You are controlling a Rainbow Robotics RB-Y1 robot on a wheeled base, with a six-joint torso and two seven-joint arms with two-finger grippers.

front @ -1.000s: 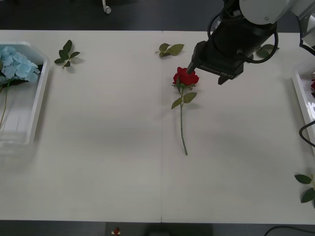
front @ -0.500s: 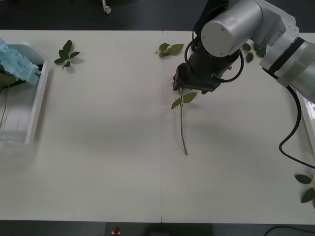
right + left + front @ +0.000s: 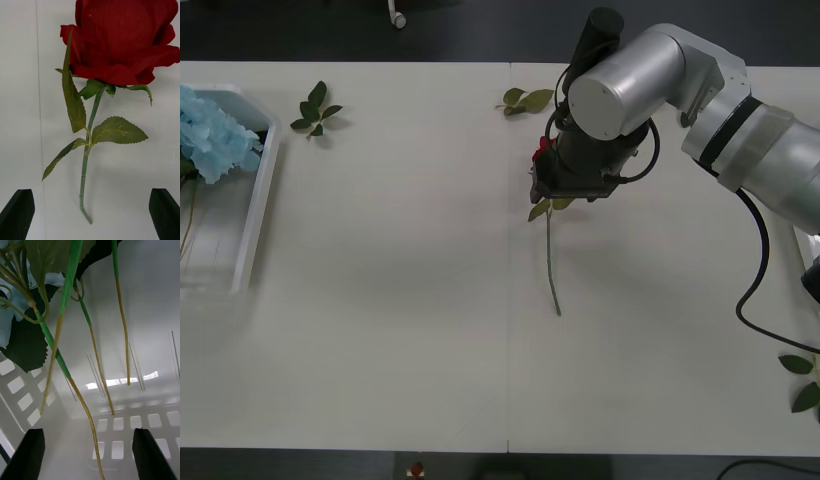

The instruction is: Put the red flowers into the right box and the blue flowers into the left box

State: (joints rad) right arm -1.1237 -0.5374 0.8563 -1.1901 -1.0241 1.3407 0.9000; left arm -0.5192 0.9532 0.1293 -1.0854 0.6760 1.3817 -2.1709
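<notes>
One red flower lies on the white table; its stem (image 3: 550,250) runs toward me and a sliver of its bloom (image 3: 541,153) peeks out from under the right arm. My right gripper (image 3: 90,217) hangs open just above it, black fingertips (image 3: 17,213) either side of the stem (image 3: 87,150), with the bloom (image 3: 123,41) ahead. The blue flowers (image 3: 215,125) rest in the left box (image 3: 255,200) at the table's left end. My left gripper (image 3: 86,453) is open inside that box (image 3: 150,296), with a flower's thin stem between its fingers and the blue flowers' stems (image 3: 93,352) above it. The right box is hidden behind the right arm.
Loose green leaf sprigs lie at the back left (image 3: 315,110), the back centre (image 3: 527,100) and the near right edge (image 3: 802,380). The right arm's big silver elbow (image 3: 620,85) and its cables span the table's right half.
The right arm has swung left and down over the rose, now covering most of its bloom. The blue cluster in the left box has shifted slightly.
</notes>
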